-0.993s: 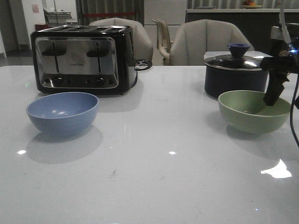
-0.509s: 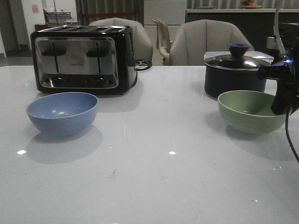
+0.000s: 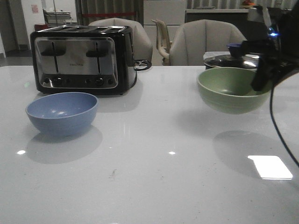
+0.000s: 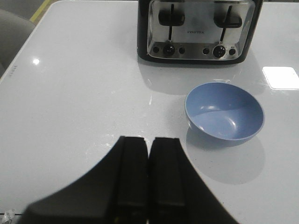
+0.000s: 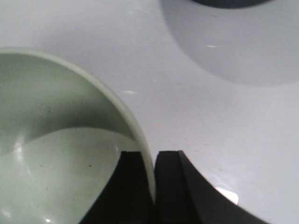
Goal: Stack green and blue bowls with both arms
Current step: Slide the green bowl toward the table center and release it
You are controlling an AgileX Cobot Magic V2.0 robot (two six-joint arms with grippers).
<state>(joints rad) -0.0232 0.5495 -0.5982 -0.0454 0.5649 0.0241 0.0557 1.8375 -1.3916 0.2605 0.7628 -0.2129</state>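
1. We see a toaster [image 3: 83, 59] at the back left of the bench [image 3: 149, 186]. The blue bowl [image 3: 61, 113] sits just in front of it, on the bench.
2. A dark pot [image 3: 229, 59] with a blue knob stands at the back right. The green bowl [image 3: 232, 89] hangs in the air right in front of the pot and hides most of it.
3. The right pincer [image 5: 153, 186] holds the green bowl by its rim. One finger is inside the bowl and one is outside, pressed close on the thin edge.
4. The green bowl's shadow lies on the bench under it, so the bowl is off the bench.
5. The left pincer [image 4: 148, 179] is above the bench, near the blue bowl but apart from it. Its two fingers are pressed together with nothing between them.
6. Between the two bowls we see a wide bare stretch of bench. Nothing stands on that stretch. The toaster is behind it and to the left.
7. There is also a lot of bare bench in front of both bowls, up to the near edge.
8. A thin black cable [image 3: 280, 135] hangs down from the right arm at the right edge of the front view.
9. The bench is white and shiny. It shows bright spots of light, and one big bright patch at the front right.
10. Behind the bench we see pale chairs [image 3: 205, 42], and the room past them is dim.
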